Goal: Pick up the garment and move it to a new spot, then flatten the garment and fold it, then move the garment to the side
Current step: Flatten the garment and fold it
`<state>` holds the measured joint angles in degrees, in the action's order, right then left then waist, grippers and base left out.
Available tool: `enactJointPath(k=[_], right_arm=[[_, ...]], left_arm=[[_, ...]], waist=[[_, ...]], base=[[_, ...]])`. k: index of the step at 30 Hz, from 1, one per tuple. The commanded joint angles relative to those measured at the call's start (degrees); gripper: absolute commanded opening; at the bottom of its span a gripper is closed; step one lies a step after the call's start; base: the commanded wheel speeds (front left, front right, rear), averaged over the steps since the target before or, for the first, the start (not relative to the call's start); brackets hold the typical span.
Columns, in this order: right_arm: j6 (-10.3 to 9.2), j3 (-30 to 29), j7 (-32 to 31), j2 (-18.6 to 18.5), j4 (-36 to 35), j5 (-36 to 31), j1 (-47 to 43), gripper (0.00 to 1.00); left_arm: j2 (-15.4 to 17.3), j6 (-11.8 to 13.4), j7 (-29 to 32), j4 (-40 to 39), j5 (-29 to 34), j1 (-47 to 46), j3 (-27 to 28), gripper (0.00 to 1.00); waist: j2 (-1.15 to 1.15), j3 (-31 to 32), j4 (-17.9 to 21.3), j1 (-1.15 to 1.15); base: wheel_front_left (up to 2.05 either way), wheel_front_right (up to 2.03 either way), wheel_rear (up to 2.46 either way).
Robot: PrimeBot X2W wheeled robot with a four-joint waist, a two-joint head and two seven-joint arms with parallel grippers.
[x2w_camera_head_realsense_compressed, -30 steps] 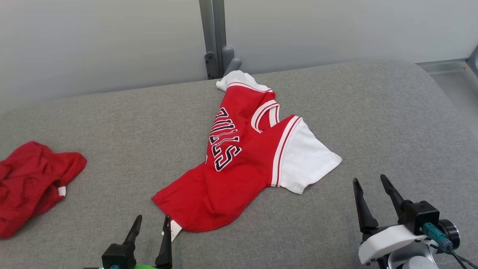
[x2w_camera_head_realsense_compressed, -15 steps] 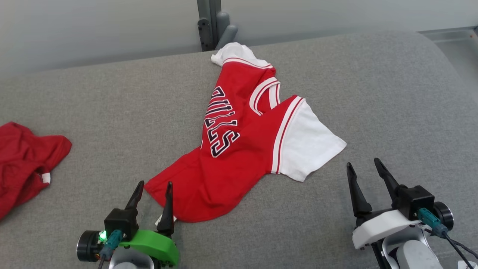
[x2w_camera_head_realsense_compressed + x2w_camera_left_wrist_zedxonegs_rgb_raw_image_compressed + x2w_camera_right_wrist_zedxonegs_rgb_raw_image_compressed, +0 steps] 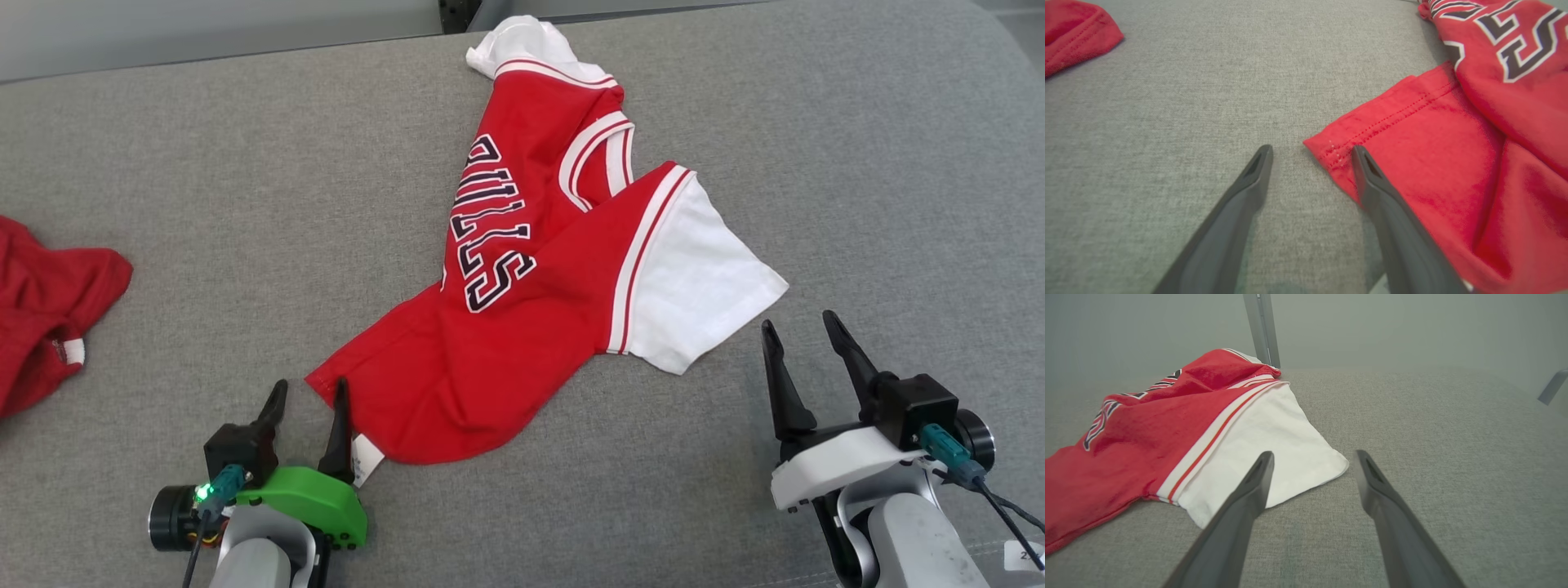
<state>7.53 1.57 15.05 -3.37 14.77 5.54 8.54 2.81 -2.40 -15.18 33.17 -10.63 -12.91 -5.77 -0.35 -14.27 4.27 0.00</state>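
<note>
The red garment [image 3: 522, 327] lies crumpled mid-worktop [image 3: 204, 204], with one white sleeve [image 3: 522, 45] at the far edge and the other white sleeve [image 3: 702, 286] spread to the right. The left gripper [image 3: 310, 390], jaws wide, sits at the near-left hem corner [image 3: 1331, 151], its right finger over that corner. The right gripper [image 3: 798, 322], jaws wide, waits just right of the spread sleeve. A second red cloth [image 3: 49, 310] lies at the left edge, with bare grey between and to the right.

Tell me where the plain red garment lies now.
The plain red garment lies crumpled at the head view's left edge, on the grey cushion, apart from the Bulls jersey in the middle.
</note>
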Motion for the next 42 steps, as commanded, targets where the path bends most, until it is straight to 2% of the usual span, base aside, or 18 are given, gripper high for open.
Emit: enactJointPath(k=[1, 7, 8, 10, 11, 16, 27, 36, 37, 38, 39, 42], right_arm=[[-0.08, -0.2, 0.2, -0.2, 0.2, 0.2, 1.0, 1.0], [-0.08, -0.3, 0.2, -0.4, 0.8, -0.2, 2.3, 1.0], [-0.08, -0.3, 0.2, -0.4, 0.9, -0.3, 2.6, 1.0], [-0.08, -0.5, 0.2, -0.8, 2.0, -0.2, 3.1, 1.0], [-0.08, -0.6, 0.2, -0.9, 2.3, 0.0, 3.4, 1.0], [-0.08, -2.5, 0.2, -1.5, 4.9, 0.1, 5.2, 1.0], [-0.08, -6.5, 0.2, -1.9, 13.6, -0.1, 7.7, 1.0], [-0.08, -7.0, 0.1, -2.0, 20.7, 0.5, 10.6, 1.0], [-0.08, -7.0, 0.0, -1.9, 21.5, 1.0, 11.0, 0.91], [-0.08, -7.1, 0.0, -1.8, 22.0, 1.4, 11.3, 0.4], [-0.08, -6.9, 0.0, -1.8, 22.1, 1.6, 11.6, 0.0], [-0.08, -6.6, 0.0, -1.7, 21.9, 2.8, 11.9, 0.0]], left_arm=[[0.2, -0.6, 0.1, 0.4, -0.6, -1.4, 0.1, 1.0], [0.1, -2.2, 0.1, 2.0, -0.2, -2.3, -2.4, 1.0], [0.1, -2.2, 0.1, 2.1, -0.4, -2.3, -2.7, 0.94], [0.1, -2.4, 0.2, 2.5, -0.9, -2.2, -3.9, 0.24], [0.1, -2.6, 0.2, 2.5, -1.1, -2.1, -4.3, 0.0], [0.2, -3.2, 0.2, 1.2, -2.1, -2.3, -5.9, 0.0], [0.2, -0.4, 0.0, -9.5, -2.4, 1.7, -2.7, 0.0], [0.2, -0.6, 0.0, -10.6, -2.4, 2.3, -3.7, 0.0], [0.2, -0.5, 0.0, -10.5, -2.4, 2.1, -4.0, 0.0], [0.2, -0.5, 0.0, -10.5, -2.4, 1.9, -4.2, 0.0], [0.2, -0.5, 0.0, -10.4, -2.4, 1.7, -4.3, 0.0], [0.2, -0.3, 0.0, -10.5, -2.3, 1.3, -4.6, 0.0]], waist=[[0.35, -1.0, -0.7, 0.0], [0.35, -2.2, -1.2, 0.0], [0.35, -2.2, -1.3, 0.0], [0.35, -2.2, -1.6, 0.0], [0.35, -2.2, -1.8, 0.0], [0.35, -2.1, -3.1, 0.0], [0.35, -1.7, -7.4, 0.0], [0.35, -2.5, -9.1, 0.0], [0.35, -2.6, -9.2, 0.0], [0.35, -2.7, -9.3, 0.0], [0.35, -2.7, -9.4, 0.0], [0.35, -2.5, -9.4, 0.0]], base=[[0.0, 0.0, 0.0], [0.0, 0.0, 0.0], [0.0, 0.0, 0.0], [0.0, 0.0, 0.0], [0.0, 0.0, 0.0], [0.0, 0.0, 0.0], [0.0, 0.0, 0.0], [0.0, 0.0, 0.0], [0.0, 0.0, 0.0], [0.0, 0.0, 0.0], [0.0, 0.0, 0.0], [0.0, 0.0, 0.0]])
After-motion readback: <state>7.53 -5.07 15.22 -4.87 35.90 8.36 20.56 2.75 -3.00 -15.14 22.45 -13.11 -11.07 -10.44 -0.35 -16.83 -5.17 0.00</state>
